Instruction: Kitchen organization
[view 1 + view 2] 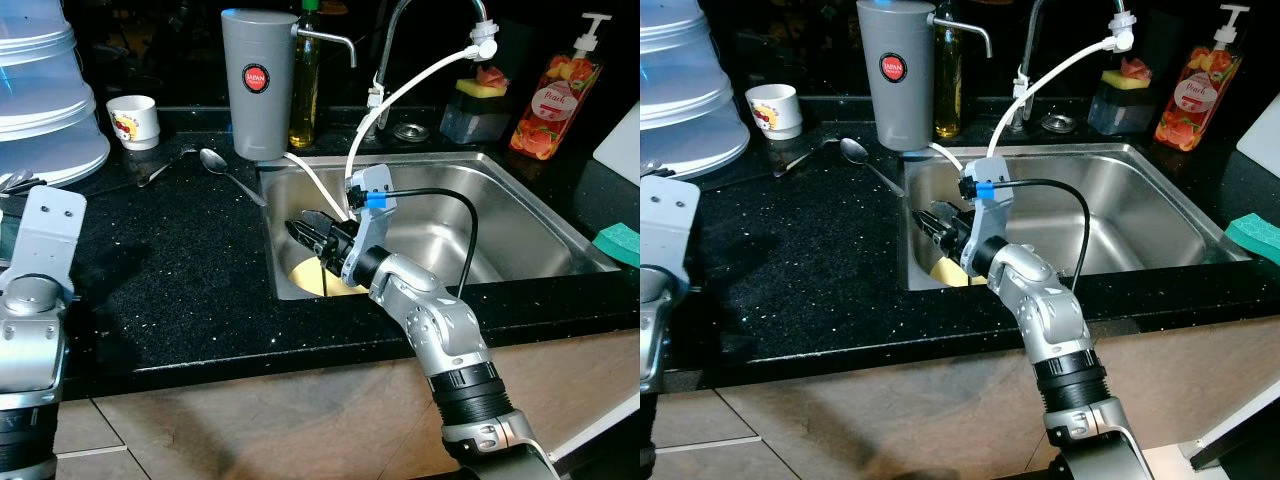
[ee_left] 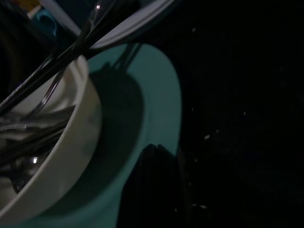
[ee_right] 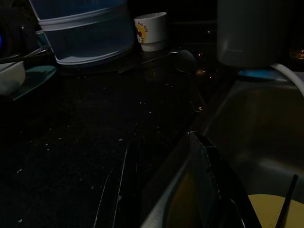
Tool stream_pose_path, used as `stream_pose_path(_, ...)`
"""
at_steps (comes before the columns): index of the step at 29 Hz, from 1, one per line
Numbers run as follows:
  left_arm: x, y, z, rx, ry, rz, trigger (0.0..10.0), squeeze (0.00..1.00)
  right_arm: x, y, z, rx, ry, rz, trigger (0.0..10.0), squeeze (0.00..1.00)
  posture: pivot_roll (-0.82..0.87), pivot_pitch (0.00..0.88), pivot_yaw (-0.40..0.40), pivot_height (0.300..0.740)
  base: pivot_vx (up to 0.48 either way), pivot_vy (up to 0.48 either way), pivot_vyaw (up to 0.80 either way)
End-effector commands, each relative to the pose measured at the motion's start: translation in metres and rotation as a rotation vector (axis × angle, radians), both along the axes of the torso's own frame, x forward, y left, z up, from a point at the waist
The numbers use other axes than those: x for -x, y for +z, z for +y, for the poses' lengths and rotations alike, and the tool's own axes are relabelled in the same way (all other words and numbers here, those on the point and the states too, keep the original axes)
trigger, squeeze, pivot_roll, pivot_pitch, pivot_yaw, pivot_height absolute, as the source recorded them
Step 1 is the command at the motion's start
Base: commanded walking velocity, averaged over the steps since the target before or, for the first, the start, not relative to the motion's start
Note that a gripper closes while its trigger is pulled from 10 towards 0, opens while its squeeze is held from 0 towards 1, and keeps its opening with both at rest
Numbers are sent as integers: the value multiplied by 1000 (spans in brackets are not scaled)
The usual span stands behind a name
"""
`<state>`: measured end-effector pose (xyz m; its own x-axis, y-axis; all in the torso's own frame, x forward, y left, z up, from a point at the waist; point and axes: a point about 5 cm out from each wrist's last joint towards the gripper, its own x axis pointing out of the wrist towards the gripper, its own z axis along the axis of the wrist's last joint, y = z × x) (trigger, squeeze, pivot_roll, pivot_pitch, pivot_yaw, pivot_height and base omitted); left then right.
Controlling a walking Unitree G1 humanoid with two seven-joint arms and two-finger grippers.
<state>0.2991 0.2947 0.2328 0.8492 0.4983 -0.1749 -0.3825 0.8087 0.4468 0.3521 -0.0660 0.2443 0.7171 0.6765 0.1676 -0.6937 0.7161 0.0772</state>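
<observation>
Your right gripper point(image 1: 305, 233) is reaching into the near-left corner of the steel sink point(image 1: 520, 205), its black fingers spread apart with nothing between them, pointing left toward the sink's left wall. Directly beneath it, on the sink floor, lies a yellow plate point(image 1: 312, 277) with a thin dark utensil point(image 3: 286, 199) resting across it; the wrist view shows that plate below and just to the sink side of the fingers, so I judge the next pickup to lie downward from the fingertips rather than ahead of them. If the plate is your target, you would need to tilt the wrist down and come over the near rim, since the plate sits flat and close against the sink wall, leaving little room for a finger on that side. On the black countertop point(image 1: 170, 270) to the left, two spoons point(image 1: 215, 162) lie with handles running roughly left-right near the grey canister point(image 1: 258, 85), with a small white cup point(image 1: 134, 121) farther back. Your left arm hangs at the near left, and its wrist camera looks onto a white bowl point(image 2: 71, 156) of cutlery sitting on a teal plate point(image 2: 159, 109); I cannot tell whether those fingers are apart or together. For anything in the sink, your right arm is clearly the nearer one.
</observation>
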Motion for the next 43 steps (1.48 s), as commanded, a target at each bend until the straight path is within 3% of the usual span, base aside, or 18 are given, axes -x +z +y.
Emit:
stream_pose_path(1,3,-21,4,38,13,102,0,0,-1,0,-1,-4,-1,18,10000,0,38,83,-27,740,0,0,0)
stream_pose_path(9,-2,-21,-3,44,-36,105,0,0,-3,-1,-3,-6,-5,32,10000,0,37,84,-27,740,0,0,0)
stream_pose_path(13,-11,-24,-24,67,-160,121,0,0,-4,-4,-3,3,-7,45,10000,0,37,87,-28,740,0,0,0)
stream_pose_path(16,-13,-25,-29,78,-195,125,0,0,-4,-4,-3,4,-8,47,10000,0,37,87,-28,740,0,0,0)
stream_pose_path(17,-17,-28,-45,93,-287,148,0,0,-4,-6,-3,5,-13,56,10000,0,36,88,-26,740,0,0,0)
stream_pose_path(20,-18,-29,-54,100,-333,160,0,0,-4,-6,-3,6,-15,59,10000,0,36,88,-26,740,0,0,0)
stream_pose_path(22,-20,-32,-70,117,-410,178,0,0,-4,-7,-4,9,-16,61,10000,0,34,87,-22,740,0,0,0)
stream_pose_path(27,-20,-34,-88,135,-494,193,0,0,-4,-7,-5,9,-22,62,10000,0,33,83,-20,740,0,0,0)
stream_pose_path(29,-19,-37,-107,146,-594,200,0,0,-4,-7,-6,10,-28,62,10000,0,34,79,-19,740,0,0,0)
stream_pose_path(30,-19,-37,-107,146,-594,200,0,0,-4,-7,-6,10,-28,62,10000,0,34,79,-19,740,0,0,0)
stream_pose_path(35,-15,-41,-129,181,-704,225,0,0,-5,-7,-6,11,-35,62,10000,0,34,75,-18,740,0,0,0)
stream_pose_path(43,-3,-42,-165,195,-967,241,0,0,-6,-6,-7,11,-50,59,10000,0,34,73,-16,740,0,0,0)
